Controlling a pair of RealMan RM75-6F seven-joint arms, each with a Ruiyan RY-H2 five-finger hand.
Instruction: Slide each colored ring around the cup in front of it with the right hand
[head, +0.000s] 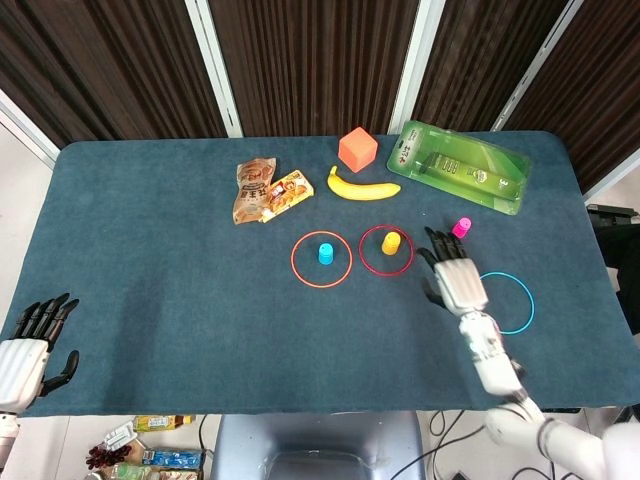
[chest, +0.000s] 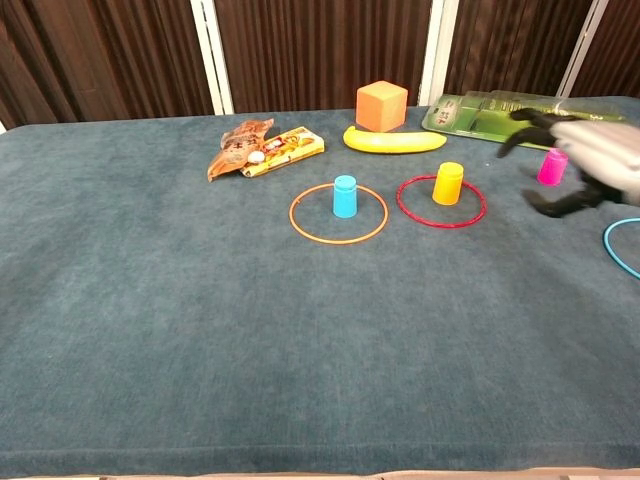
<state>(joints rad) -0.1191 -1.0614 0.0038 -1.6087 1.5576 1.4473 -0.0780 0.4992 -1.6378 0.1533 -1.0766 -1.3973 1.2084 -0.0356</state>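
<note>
Two of three rings placed. The orange ring (head: 321, 259) lies flat around the blue cup (head: 325, 253), and just to the right of that cup the red ring (head: 386, 250) lies flat around the yellow cup (head: 391, 242), which sits a little off-centre toward the ring's far side. Step in hand, as I judge it: the third pair. The pink cup (head: 461, 227) stands further right of the yellow cup and slightly nearer the back of the table (head: 150, 290), with no ring around it; the light blue ring (head: 501, 302) lies on the cloth nearer the front than the pink cup, well apart from it. The right hand (head: 455, 281) hangs between the yellow cup and the light blue ring, fingers spread, gripping nothing. Next move, by my reading: reach to the blue ring, grasp its rim, lift it and lower it over the pink cup without tipping it. Left hand (head: 25, 350) is at the front left table edge, far from the yellow cup, fingers apart, empty. Writing: the snack packet (head: 268, 189) and the green package (head: 460, 165) behind the yellow cup carry print, too small to read.
</note>
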